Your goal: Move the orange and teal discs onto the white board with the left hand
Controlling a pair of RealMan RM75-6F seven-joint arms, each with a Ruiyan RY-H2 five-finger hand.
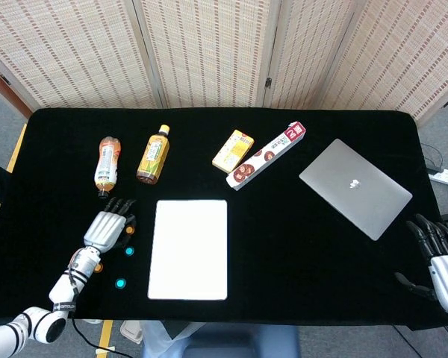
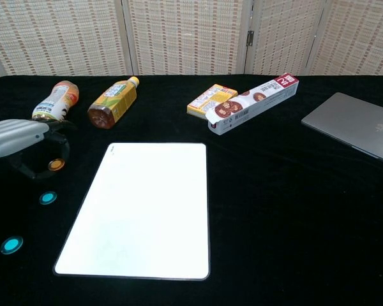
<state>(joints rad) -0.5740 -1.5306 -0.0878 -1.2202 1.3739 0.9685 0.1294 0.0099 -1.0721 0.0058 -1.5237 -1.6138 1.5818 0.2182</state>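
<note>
Showing no legible lettering, red-ended carton (image 1: 266, 155); apple logo on laptop (image 1: 355, 187).

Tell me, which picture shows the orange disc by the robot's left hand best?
The chest view: the orange disc shows clearly there, just under the left hand and left of the white board. In the head view most of it shows too, but smaller, right beside the dark fingers.

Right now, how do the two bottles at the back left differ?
One bottle has a white and orange label; the yellow-labelled bottle holds dark tea under a yellow cap. The first lies nearer the table's left edge and the left hand; the second lies nearer the white board. Both lie on their sides.
</note>
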